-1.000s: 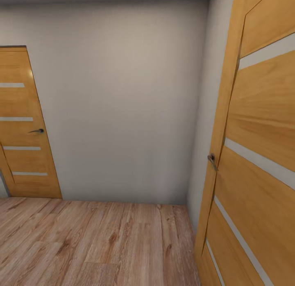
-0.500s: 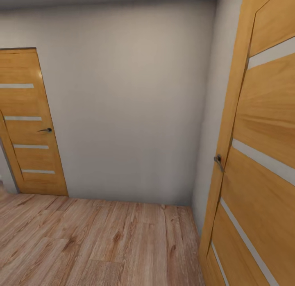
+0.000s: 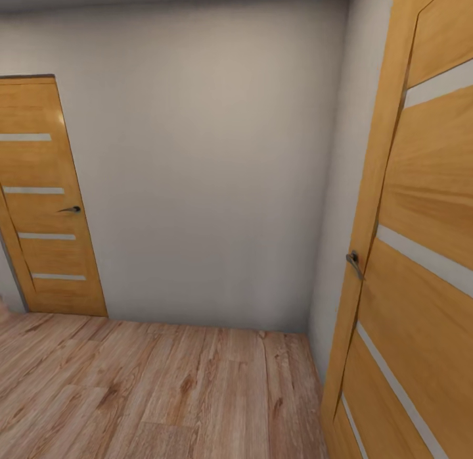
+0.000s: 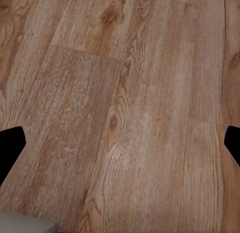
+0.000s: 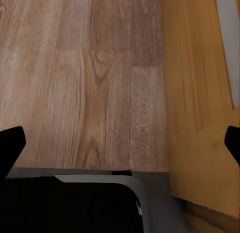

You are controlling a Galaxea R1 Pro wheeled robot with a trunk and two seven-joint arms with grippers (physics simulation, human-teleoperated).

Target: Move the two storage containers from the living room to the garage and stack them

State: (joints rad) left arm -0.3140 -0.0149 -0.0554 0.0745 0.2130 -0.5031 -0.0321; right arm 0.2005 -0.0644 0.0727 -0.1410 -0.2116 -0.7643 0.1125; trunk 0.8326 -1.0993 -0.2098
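Floor (image 3: 164, 393): wood-look planks, light brown, visible grain and knots, low satin sheen. Same planks in both wrist views, grain close up, some darker boards mixed in.

Back wall (image 3: 203, 163): plain painted surface, off-white, matt, smooth.

Left door (image 3: 43, 202): honey-coloured wood veneer, smooth, slight gloss, thin frosted pale strips set across it. Handle (image 3: 69, 210): dark metal, dull shine.

Right door (image 3: 420, 248): same veneer, streaky grain, semi-gloss, same pale inlay strips. Handle (image 3: 355, 263): grey metal, brushed look.

Gripper fingertips (image 4: 11, 145) in the wrist views: flat black, matt, no texture visible.
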